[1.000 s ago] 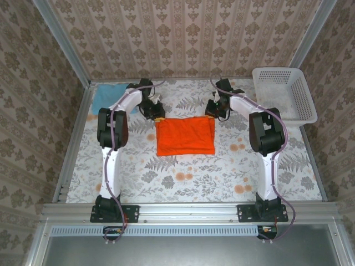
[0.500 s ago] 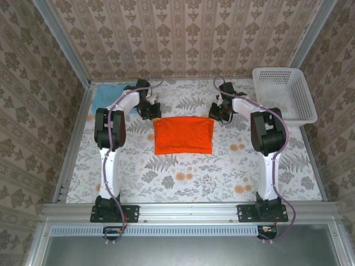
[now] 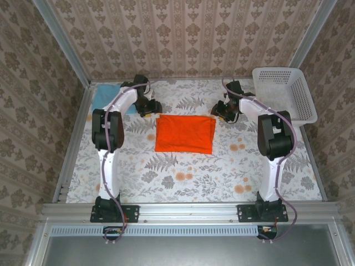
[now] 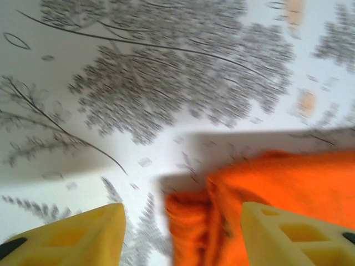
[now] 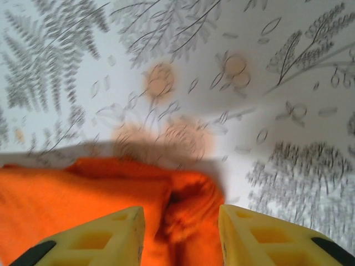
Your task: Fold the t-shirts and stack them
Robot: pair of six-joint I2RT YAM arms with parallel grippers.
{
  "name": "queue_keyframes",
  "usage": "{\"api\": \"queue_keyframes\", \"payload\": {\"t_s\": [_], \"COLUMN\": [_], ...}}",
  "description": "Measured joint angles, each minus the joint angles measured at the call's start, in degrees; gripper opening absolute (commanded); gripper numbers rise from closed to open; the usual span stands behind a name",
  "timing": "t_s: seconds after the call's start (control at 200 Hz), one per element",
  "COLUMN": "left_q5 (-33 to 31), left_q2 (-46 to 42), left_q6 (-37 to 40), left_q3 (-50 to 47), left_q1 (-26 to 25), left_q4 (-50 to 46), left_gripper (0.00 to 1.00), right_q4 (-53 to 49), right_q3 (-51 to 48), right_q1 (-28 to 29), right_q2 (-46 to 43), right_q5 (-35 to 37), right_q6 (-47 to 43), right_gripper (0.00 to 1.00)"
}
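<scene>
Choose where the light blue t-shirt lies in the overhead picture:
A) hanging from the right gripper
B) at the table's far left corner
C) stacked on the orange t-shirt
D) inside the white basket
B: the blue t-shirt lies on the table at its far left corner, apart from the folded orange t-shirt in the middle and from the basket at the far right.

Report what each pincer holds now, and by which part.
Nothing is held. The left pincer and the right pincer both stand open at the far corners of the folded orange t-shirt, which lies loose between their fingers.
</scene>
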Motion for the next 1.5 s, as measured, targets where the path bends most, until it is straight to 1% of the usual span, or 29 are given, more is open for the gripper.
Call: {"api": "queue_keyframes", "payload": {"t_s": [0.035,0.125,0.22,0.335,0.415,0.475,0.51,0.595,0.635,0.685,0.745,0.77,0.825,0.965,1.005,1.045,1.105,1.19,1.215,1.245,1.39,1.5], "left_q5": [1.05,5.81,11.8,15.65,16.02,14.71,13.55,10.67,12.13,12.13,12.33,12.55,13.2,12.85,13.42,12.59,11.54,10.4,10.03,9.55,7.1,5.79], "left_q2": [-1.73,-5.09,-6.38,-4.87,-3.34,-2.69,-2.4,-1.88,-1.9,-2.86,-3.28,-3.28,-3.39,-3.78,-4.22,-4.96,-6.34,-7.63,-7.67,-7.65,-6.51,-2.58], "left_q6": [-0.02,-0.57,-0.59,-0.22,-0.09,0.2,0.31,0.28,0.24,0.09,-0.11,-0.11,-0.33,-0.37,-0.44,-0.48,-0.39,0.09,0.44,0.94,2.86,4.31], "left_q3": [-0.7,-1.27,-1.25,-1.4,-2.75,-5.46,-7.41,-12.02,-13.35,-14.27,-14.88,-14.88,-14.86,-14.82,-14.53,-14.12,-13.6,-12.41,-11.82,-11.15,-9.53,-6.27], "left_q1": [-0.57,-2.54,-4.85,-7.61,-8.61,-8.68,-8.41,-6.86,-5.66,-4.7,-3.91,-3.65,-3.48,-3.26,-3.04,-2.84,-1.77,0.13,0.66,1.11,0.59,-1.14], "left_q4": [0.07,0.09,0.35,-0.7,-1.07,-1.09,-1.2,-0.83,0.0,1.05,1.62,1.7,1.79,1.88,1.79,1.7,1.7,1.51,1.27,1.03,-0.79,-2.62], "left_gripper": [0.52,0.41,0.34,0.34,0.36,0.4,0.41,0.44,0.47,0.5,0.53,0.55,0.63,0.82,0.85,0.88,0.9,0.92,0.95,0.97,0.97,0.93], "right_q4": [0.17,1.16,1.44,0.87,-0.35,-0.83,-1.38,-2.75,-2.64,-2.27,-1.97,-1.81,-1.55,-1.55,-0.28,0.26,0.63,2.32,2.73,3.34,5.73,7.3], "right_q3": [-0.96,-2.62,-2.97,-2.58,-1.07,-0.42,-0.42,-0.68,-0.87,-0.94,-1.25,-1.31,-1.31,-1.55,-2.6,-3.82,-5.57,-7.32,-7.72,-8.15,-10.54,-13.88], "right_q1": [0.48,2.12,4.28,6.97,8.37,9.03,9.11,8.44,7.72,6.99,6.29,6.12,5.95,5.55,5.42,5.38,4.66,3.32,3.1,2.71,1.97,1.38], "right_q2": [-1.62,-4.85,-5.66,-4.15,-1.33,1.16,2.58,5.4,5.95,5.79,5.77,5.75,5.53,5.09,4.15,2.67,0.5,-1.99,-2.73,-3.63,-9.68,-15.39], "right_q5": [-0.22,-1.42,-3.69,-6.21,-7.52,-8.11,-8.13,-8.15,-9.66,-10.54,-11.89,-12.5,-13.53,-13.75,-14.32,-13.86,-13.73,-13.75,-13.73,-13.64,-11.37,-9.88], "right_q6": [0.28,0.42,0.94,0.85,0.81,0.74,0.59,0.33,0.42,0.2,0.17,0.39,0.07,0.07,0.28,0.61,1.51,3.15,3.76,4.26,5.95,6.25], "right_gripper": [0.3,0.19,0.12,0.09,0.09,0.11,0.13,0.18,0.2,0.25,0.33,0.36,0.41,0.52,0.54,0.56,0.61,0.65,0.65,0.66,0.69,0.7]}}
